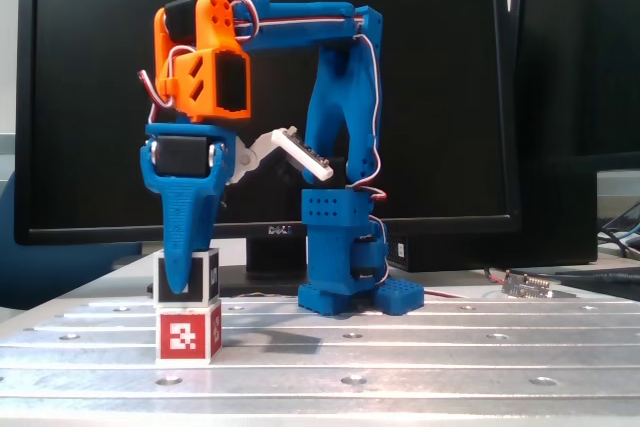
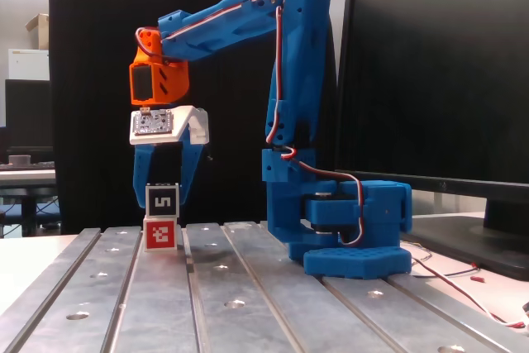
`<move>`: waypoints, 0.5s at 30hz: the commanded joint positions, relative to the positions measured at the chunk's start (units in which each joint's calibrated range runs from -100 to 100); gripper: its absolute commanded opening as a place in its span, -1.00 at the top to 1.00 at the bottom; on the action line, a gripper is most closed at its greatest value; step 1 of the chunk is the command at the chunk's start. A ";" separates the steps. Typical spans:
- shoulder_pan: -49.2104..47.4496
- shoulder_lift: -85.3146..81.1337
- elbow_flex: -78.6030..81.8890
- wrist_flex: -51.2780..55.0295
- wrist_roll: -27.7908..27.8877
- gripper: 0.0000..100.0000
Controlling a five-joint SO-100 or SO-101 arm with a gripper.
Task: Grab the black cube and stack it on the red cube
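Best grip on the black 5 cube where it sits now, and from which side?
From straight above, fingers on two opposite vertical faces of the black cube. It sits upright on the red cube, so top and sides are free, and flat parallel faces suit a pinch. The gripper already straddles it this way. Keep the pinch high, clear of the red cube.
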 commanded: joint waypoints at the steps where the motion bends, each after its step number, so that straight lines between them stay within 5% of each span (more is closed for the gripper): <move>1: -0.28 -2.13 -1.08 0.45 0.08 0.69; 15: -0.43 -1.96 -1.08 0.03 0.18 0.69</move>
